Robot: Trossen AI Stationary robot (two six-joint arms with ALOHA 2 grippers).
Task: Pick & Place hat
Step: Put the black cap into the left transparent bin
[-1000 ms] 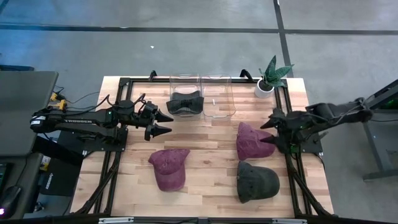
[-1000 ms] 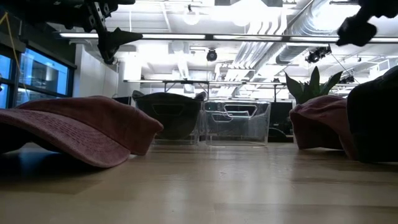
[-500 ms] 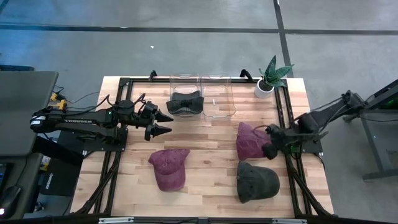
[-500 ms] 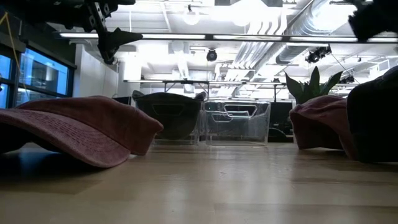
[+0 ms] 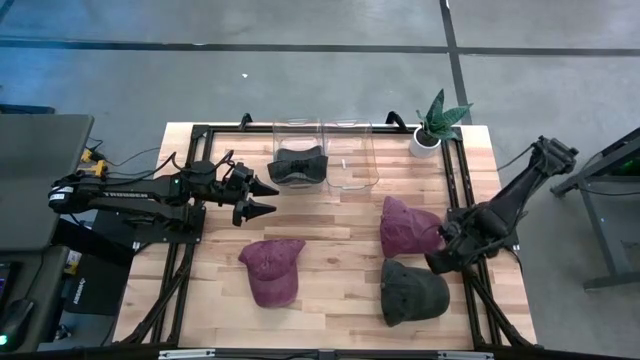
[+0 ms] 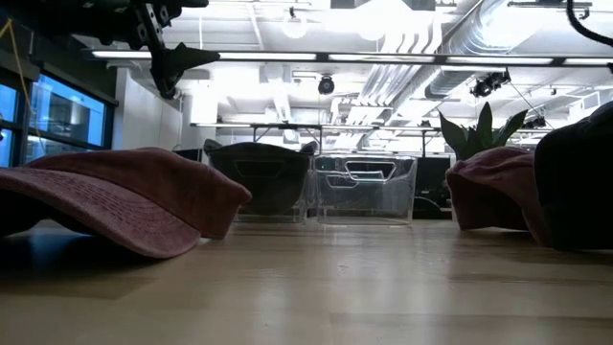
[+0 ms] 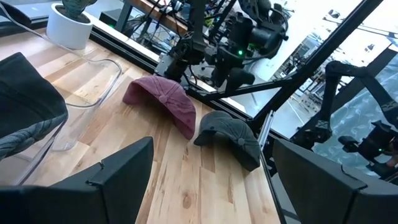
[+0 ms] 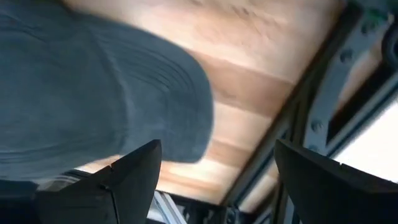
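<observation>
Near table edge: two hats, dark hat [image 5: 412,291] by right rail, maroon hat [image 5: 273,270] left of it, bare wood between.

Right gripper [image 5: 437,262] fingers wide apart, holding nothing, at dark hat's right rim.

Third loose hat, maroon [image 5: 407,226], just behind.

Left gripper [image 5: 262,198] spread, empty, over open wood mid-left.

Far edge: two clear bins; left bin [image 5: 297,152] holds black hat [image 5: 298,167], right bin [image 5: 351,154] bare. One potted plant [image 5: 434,124] at far right corner.

Two dark jointed arms, black cabling, pointed black fingers [image 7: 118,180], green indicator light
</observation>
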